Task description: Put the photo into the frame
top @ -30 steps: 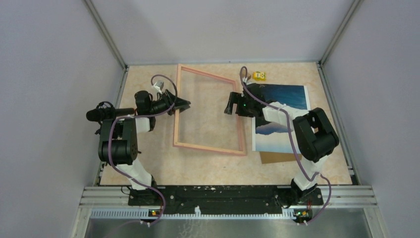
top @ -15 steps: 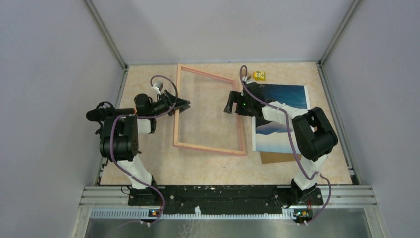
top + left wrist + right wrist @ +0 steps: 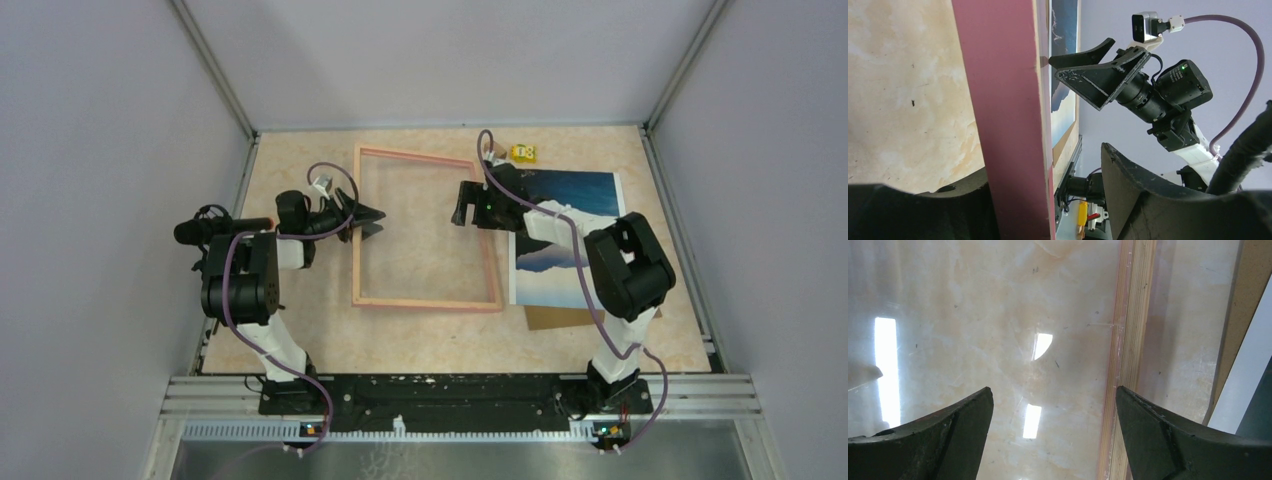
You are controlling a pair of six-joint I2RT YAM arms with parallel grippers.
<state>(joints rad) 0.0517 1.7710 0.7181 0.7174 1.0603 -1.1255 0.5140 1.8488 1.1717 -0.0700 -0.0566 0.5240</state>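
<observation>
The right gripper [image 3: 1054,390] was seen spread wide and empty, with the right rail of the frame [image 3: 430,303] lying just inside its right finger. Beyond that rail, on the brown backing board [image 3: 555,318], the photo [image 3: 590,195] was laid flat, long axis parallel to the rail. The left gripper [image 3: 372,218], jaws parted astride the left rail, was placed farther off.

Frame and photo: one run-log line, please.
frame: empty; photo: right of frame; left gripper: open around left rail; right gripper: open over right rail
</observation>
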